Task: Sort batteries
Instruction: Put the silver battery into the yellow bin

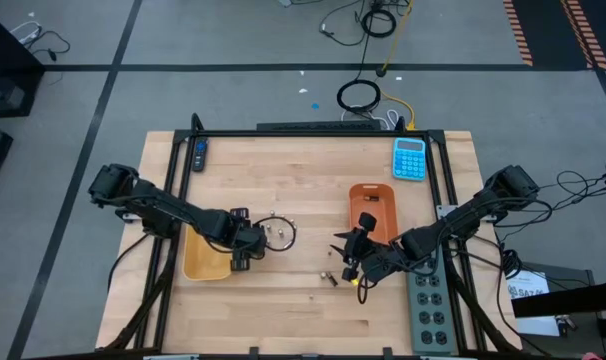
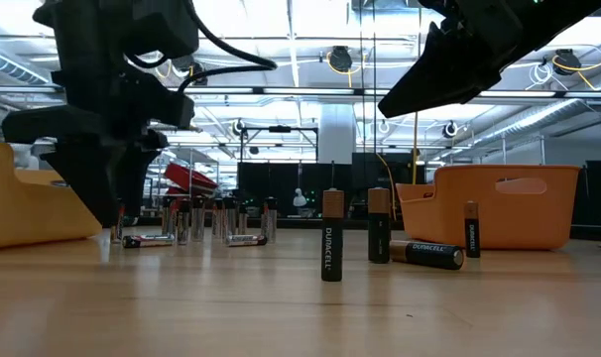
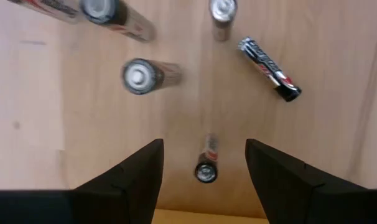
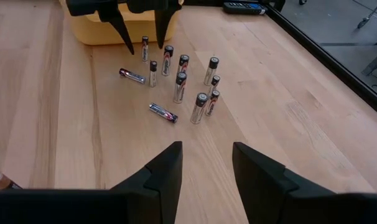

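Observation:
Several slim silvery batteries (image 4: 181, 84) stand upright or lie on the wood in a loose cluster (image 1: 279, 233) beside the yellow tray (image 1: 205, 258). My left gripper (image 3: 204, 171) is open and points down. Its fingers stand on either side of one small upright battery (image 3: 206, 165) at the cluster's tray side, without touching it. A few copper-and-black batteries (image 2: 331, 238) stand or lie near the orange tray (image 1: 373, 210). My right gripper (image 4: 204, 168) is open and empty, hovering above the table near those batteries (image 1: 329, 278) and facing the cluster.
A blue calculator (image 1: 410, 158) lies at the far right of the table. A grey power strip (image 1: 430, 305) runs along the right edge, and a remote (image 1: 200, 152) sits at the far left corner. Bare wood lies between the two battery groups.

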